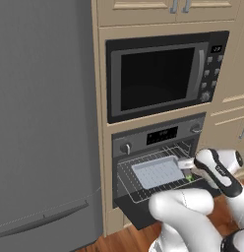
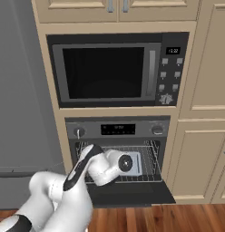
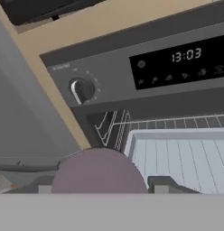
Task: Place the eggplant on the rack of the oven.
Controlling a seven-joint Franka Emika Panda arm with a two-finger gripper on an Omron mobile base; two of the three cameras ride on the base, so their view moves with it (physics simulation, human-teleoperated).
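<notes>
Nearest the lens, low centre of the hand view: eggplant (image 3: 99,171), a dull purple dome wedged between the two dark fingertips (image 3: 164,183), jaws narrowed onto it and holding. Green stem end glimpsed in the left base view at right of centre, just beside the gripper (image 1: 189,170). Carried over the pulled-out rack (image 3: 114,127), whose wire bars show at the middle of the hand view and stretch across the oven mouth in the lower middle of the left base view. Pale grey tray (image 3: 177,158) resting on that rack, filling the lower right of the hand view; eggplant held at the tray's near left corner, apparently so that release lands it on the shelf rather than on the door. Oven (image 3: 132,76) panel above, knob (image 3: 81,90) left of centre, clock display (image 3: 186,55) at upper right. Door dropped open along the bottom of the oven in the right base view, giving the arm clear entry. Microwave (image 2: 110,72) in the upper half of that view, not involved. Judged: transport nearly complete, placement not yet made; contact with tray or rack cannot be told.
</notes>
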